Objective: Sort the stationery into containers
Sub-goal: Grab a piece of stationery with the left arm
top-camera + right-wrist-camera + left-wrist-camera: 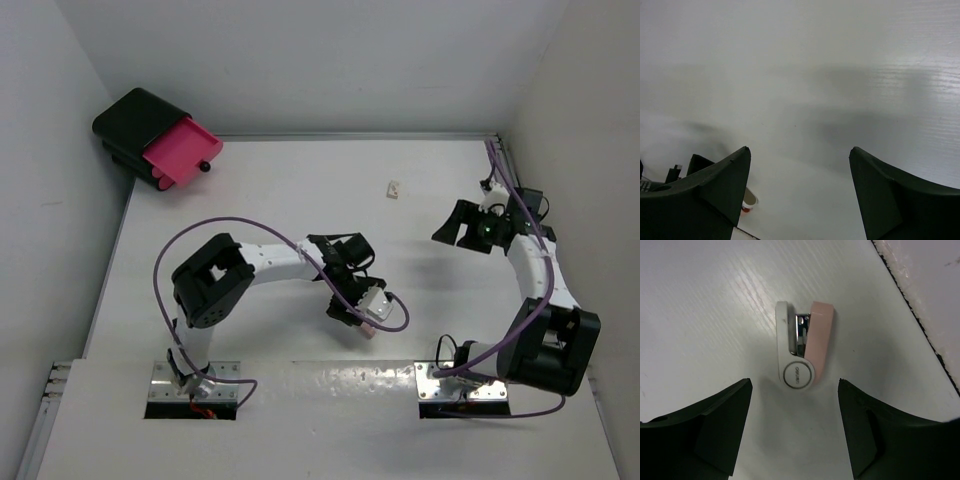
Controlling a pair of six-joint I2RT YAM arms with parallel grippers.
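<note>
At the near edge of the white table (pixel 250 190), both arm bases are bolted side by side. Just beyond them, near the centre, the left gripper (pixel 350 305) points down at the tabletop with its claw spread wide. A small white-and-pink stapler (pixel 802 347) lies flat on the table just ahead of the black fingers (pixel 720 425). Its round hinge end sits nearest the gap between them, and neither finger touches it. To the right and slightly farther out, the right gripper (pixel 468 232) hangs over bare tabletop, its claw likewise spread and holding nothing. Farther out, between the two arms, a small white block (pixel 393 187) lies alone. At the far left corner stands the glossy black cabinet (pixel 135 120), tilted toward the table, with one pink drawer (pixel 180 150) pulled out and its black knob (pixel 205 167) facing the arms.
</note>
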